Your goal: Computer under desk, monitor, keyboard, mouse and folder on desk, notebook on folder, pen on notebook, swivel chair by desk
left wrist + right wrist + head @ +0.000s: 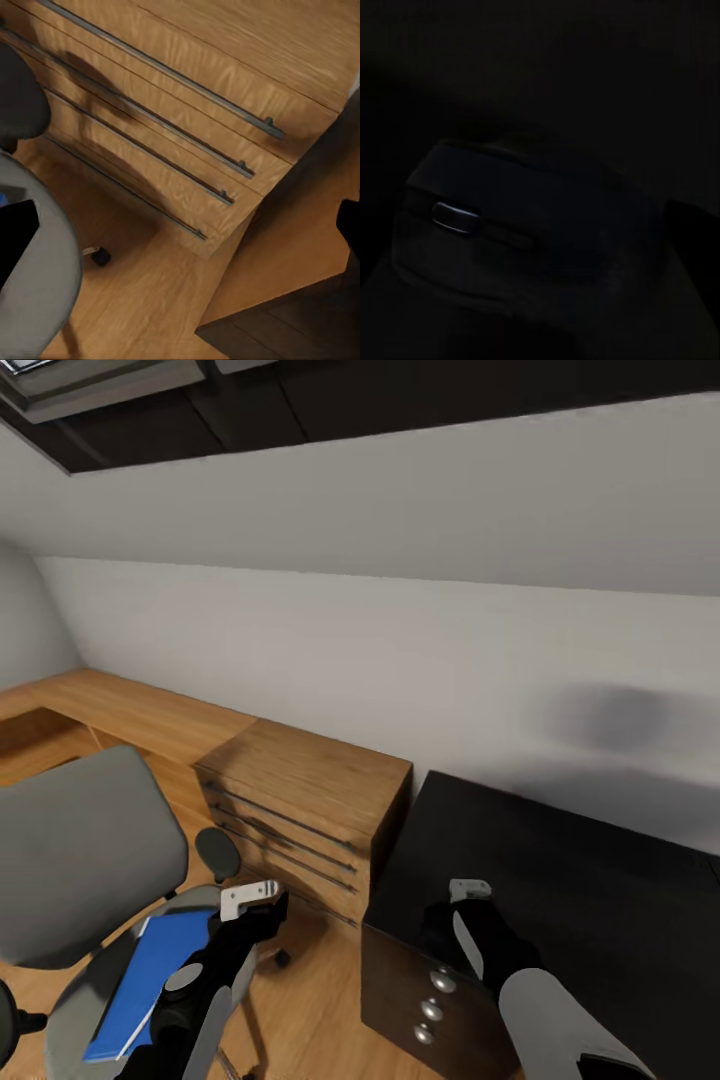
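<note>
A: Head view first: where's the folder (150, 980) from the left hand (262, 900)?

B: On the swivel chair (80, 860) seat, just behind and left of that hand, its long axis running toward the chair back. The left arm is much nearer.

A: Is that hand open?

B: Yes.

A: And the right hand (468, 900)?

B: Over the black table (560, 880), seemingly closed on the mouse (521, 217), though that view is nearly black.
</note>
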